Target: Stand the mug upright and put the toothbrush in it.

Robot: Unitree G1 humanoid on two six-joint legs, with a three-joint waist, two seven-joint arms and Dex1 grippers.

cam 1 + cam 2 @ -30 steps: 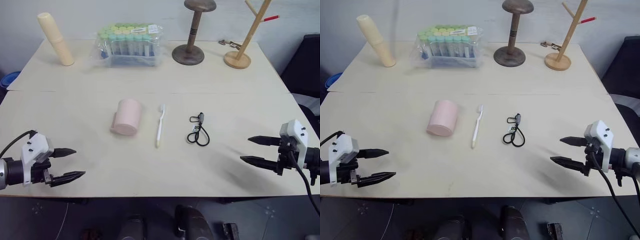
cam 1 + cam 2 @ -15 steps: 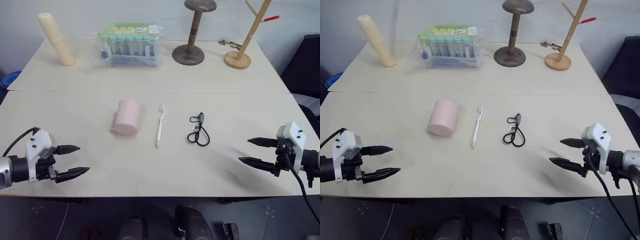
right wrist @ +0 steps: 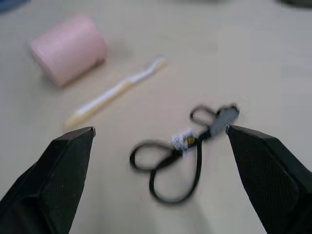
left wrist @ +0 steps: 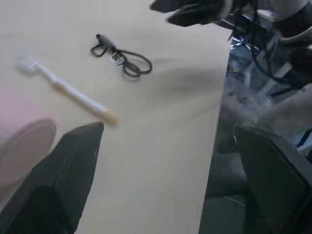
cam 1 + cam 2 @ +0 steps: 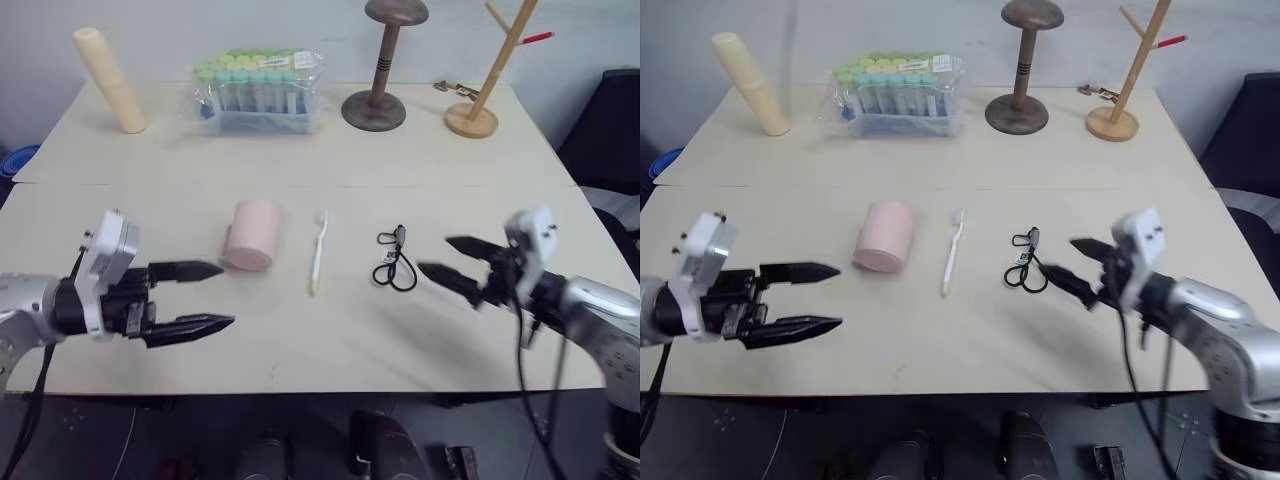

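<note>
The pale pink mug [image 5: 251, 235] lies on its side in the middle of the table, its closed base turned toward me. Just right of it lies the white toothbrush [image 5: 319, 250], bristle head at the far end. My left gripper [image 5: 205, 298] hovers open above the table, a little to the front left of the mug, its fingers pointing right. My right gripper [image 5: 440, 258] is open too, held above the table just right of the black cord loop [image 5: 393, 262] and pointing left toward it. In the right wrist view the mug [image 3: 69, 48], toothbrush [image 3: 115, 92] and cord [image 3: 184, 146] lie ahead.
At the back of the table stand a tall cream cylinder [image 5: 110, 79], a clear pack of capped tubes [image 5: 258, 88], a dark wooden stand [image 5: 377, 104] and a light wooden peg stand [image 5: 478, 108]. The table's front edge [image 5: 320, 387] runs just below both grippers.
Both arms swung inward and rose: the left gripper moved right toward the mug, the right gripper moved left up to the cord loop. Mug, toothbrush and cord stayed put.
</note>
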